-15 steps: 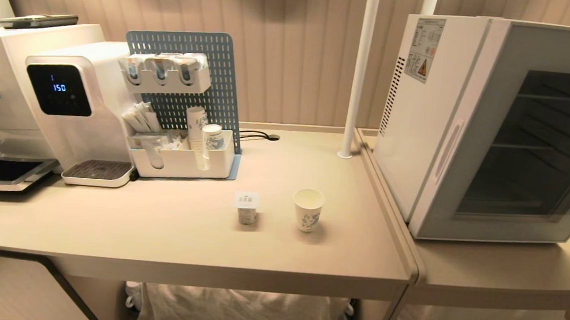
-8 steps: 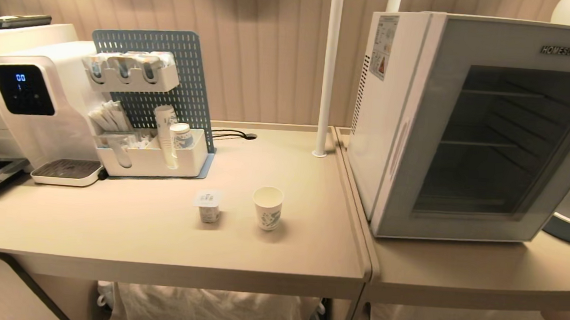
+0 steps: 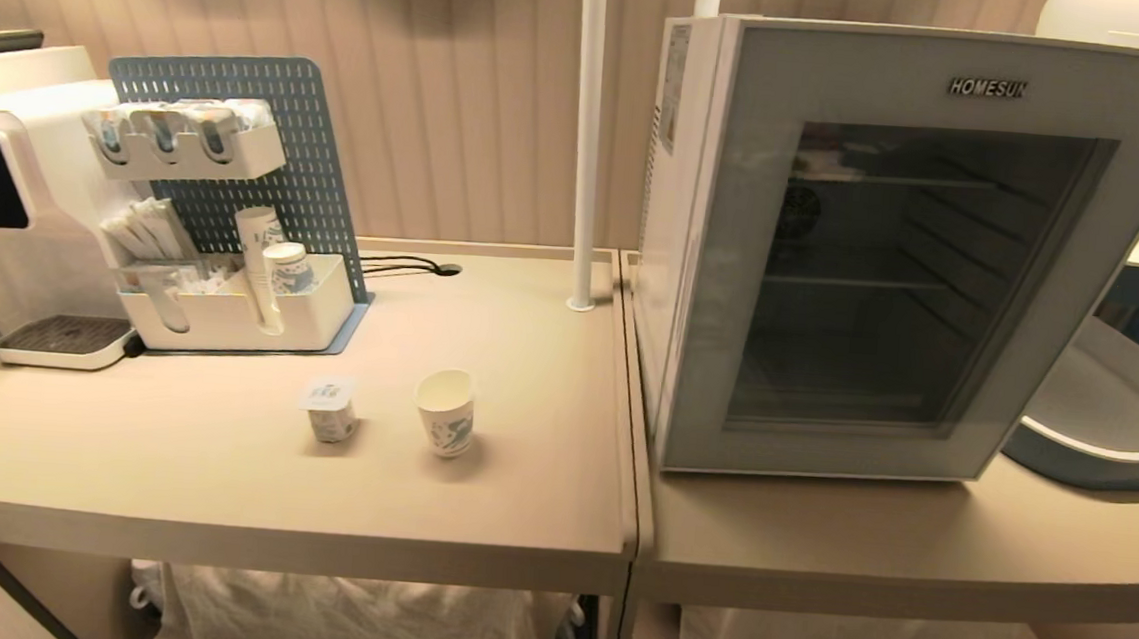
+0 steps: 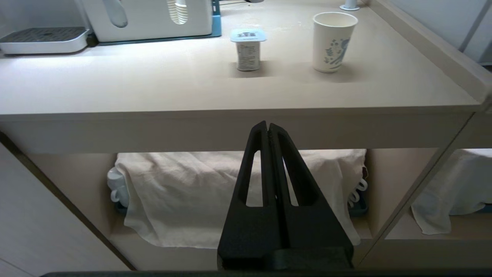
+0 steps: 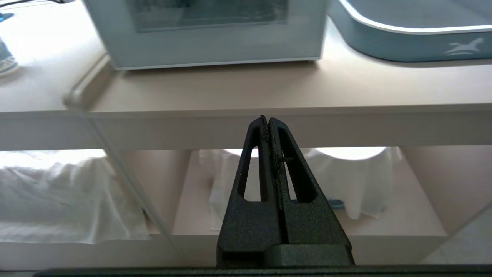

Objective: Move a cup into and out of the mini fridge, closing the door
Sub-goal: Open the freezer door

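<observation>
While upright on the left desk (image 3: 218, 475), near its front edge: cup (image 3: 445, 411), white paper with a blue-green print low on its side, mouth open and empty. Just beside it, apart, toward the robot's left: small plastic pot (image 3: 331, 410) with a square foil lid. Well to the right, on the adjoining desk (image 3: 865, 541): mini fridge (image 3: 669, 256), white, vented side facing the cup. Door (image 3: 895, 252) shut flat against the box, dark glass showing wire shelves and a rear fan, "HOMESUN" lettered along the top. Behind the cup, against the wall: blue pegboard organiser (image 3: 236, 216) with a stack of nested cups, then a white water dispenser (image 3: 6, 210) with a black display. Right of the fridge: blue-and-white tray (image 3: 1104, 417). Below both desks: shelves covered in white cloth (image 4: 246, 192). Left pincer (image 4: 268, 129) low before the left desk's edge, fingers pressed together, holding nothing. Right pincer (image 5: 268, 123) likewise closed and empty, below the fridge's desk.
</observation>
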Available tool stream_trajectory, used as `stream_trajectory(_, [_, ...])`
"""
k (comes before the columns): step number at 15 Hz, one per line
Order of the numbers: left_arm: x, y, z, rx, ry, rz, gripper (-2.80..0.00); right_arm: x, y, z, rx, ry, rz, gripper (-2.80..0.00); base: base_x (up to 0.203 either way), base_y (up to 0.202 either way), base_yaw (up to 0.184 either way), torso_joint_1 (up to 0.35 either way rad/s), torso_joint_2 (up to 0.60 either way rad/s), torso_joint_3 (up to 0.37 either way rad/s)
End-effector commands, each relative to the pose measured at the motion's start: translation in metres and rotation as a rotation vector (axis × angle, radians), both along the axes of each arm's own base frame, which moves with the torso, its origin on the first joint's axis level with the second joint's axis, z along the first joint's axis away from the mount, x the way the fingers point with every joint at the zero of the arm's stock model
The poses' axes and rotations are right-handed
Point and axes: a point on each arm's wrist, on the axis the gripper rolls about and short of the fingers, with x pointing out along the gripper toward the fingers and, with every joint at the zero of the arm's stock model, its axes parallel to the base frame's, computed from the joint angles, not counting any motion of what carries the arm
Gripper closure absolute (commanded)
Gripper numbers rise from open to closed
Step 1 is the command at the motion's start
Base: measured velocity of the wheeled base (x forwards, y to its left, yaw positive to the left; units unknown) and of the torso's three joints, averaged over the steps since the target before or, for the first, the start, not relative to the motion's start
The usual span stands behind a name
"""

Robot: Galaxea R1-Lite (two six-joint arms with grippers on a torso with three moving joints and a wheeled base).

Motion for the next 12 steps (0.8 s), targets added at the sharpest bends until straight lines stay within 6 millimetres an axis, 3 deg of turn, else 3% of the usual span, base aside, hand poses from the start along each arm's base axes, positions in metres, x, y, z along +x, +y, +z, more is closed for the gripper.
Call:
stream_trajectory(1, [0.0000,0.0000,0.0000,0.000,-0.001,0.000,0.00,0.0001,0.0000,-0.0001,0.000,0.001,0.000,0.00,0.000,-0.194,-0.001,-0.001,0.01,-0.001])
stream_trajectory(12, [0.0000,0.0000,0.0000,0.000,-0.001,0.000,0.00,0.0000,0.0000,0.0002,0.000,0.002,0.000,0.00,0.000,-0.194,-0.001,0.002,0.00,0.003])
